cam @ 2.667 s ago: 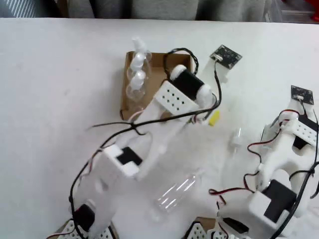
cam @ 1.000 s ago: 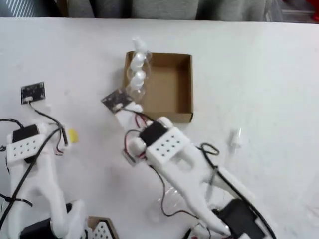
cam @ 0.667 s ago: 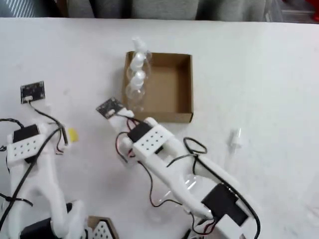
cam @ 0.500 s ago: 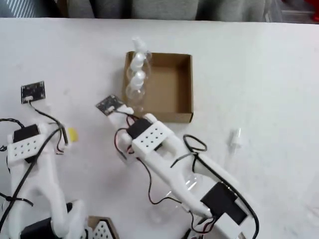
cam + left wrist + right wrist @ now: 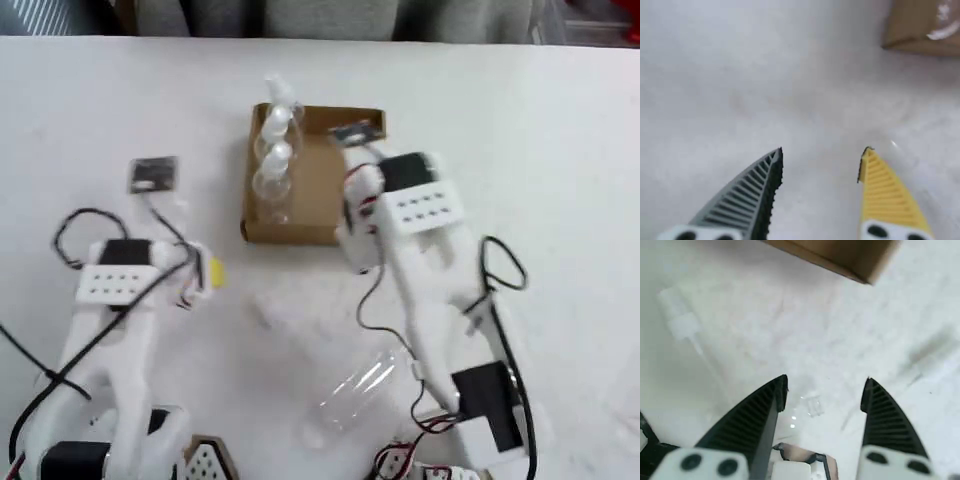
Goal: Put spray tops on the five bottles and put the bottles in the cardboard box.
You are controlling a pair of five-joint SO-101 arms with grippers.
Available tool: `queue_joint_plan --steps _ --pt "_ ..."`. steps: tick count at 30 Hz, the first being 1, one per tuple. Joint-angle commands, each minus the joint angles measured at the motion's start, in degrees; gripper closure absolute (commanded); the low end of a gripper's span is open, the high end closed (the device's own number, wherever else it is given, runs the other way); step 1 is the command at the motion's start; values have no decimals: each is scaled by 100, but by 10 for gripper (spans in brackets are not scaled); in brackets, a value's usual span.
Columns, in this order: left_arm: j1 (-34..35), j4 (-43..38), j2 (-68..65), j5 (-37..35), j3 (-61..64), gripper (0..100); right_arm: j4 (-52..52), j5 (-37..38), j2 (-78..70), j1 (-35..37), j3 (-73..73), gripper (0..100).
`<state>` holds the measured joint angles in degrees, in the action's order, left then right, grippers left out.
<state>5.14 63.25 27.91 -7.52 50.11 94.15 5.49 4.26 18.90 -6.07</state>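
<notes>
left gripper [image 5: 823,150] and right gripper [image 5: 827,379]: fingers released, empty; bottle [image 5: 352,392] lying on desk [image 5: 520,120] looks uncapped, spray top [image 5: 679,325] loose; next: grasp spray top, fit it to bottle

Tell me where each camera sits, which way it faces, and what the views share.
High view: fixed above the table, looking down on the cardboard box, a lying bottle, the left arm and the right arm.
Left wrist view: on the left arm's wrist, looking past its open left hand at the table and a box corner.
Right wrist view: on the right arm's wrist, looking past its open right hand at the table, a spray top and a box corner.
Shared: all three show the cardboard box.
</notes>
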Motion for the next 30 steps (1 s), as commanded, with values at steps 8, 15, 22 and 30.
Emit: queue_joint_plan --steps 8,15,22,30 --pt "-2545 246 268 -1407 -26 712 110 1354 840 -2290 -475 794" --pt "-2738 -334 207 -2101 563 587 -664 1793 884 -2721 -1468 794" --pt "-2378 -949 207 -2101 879 696 -778 2101 884 -3081 -1538 794" --pt "-2431 -1415 -101 -2101 1090 661 -778 2620 884 -3802 -1556 794"
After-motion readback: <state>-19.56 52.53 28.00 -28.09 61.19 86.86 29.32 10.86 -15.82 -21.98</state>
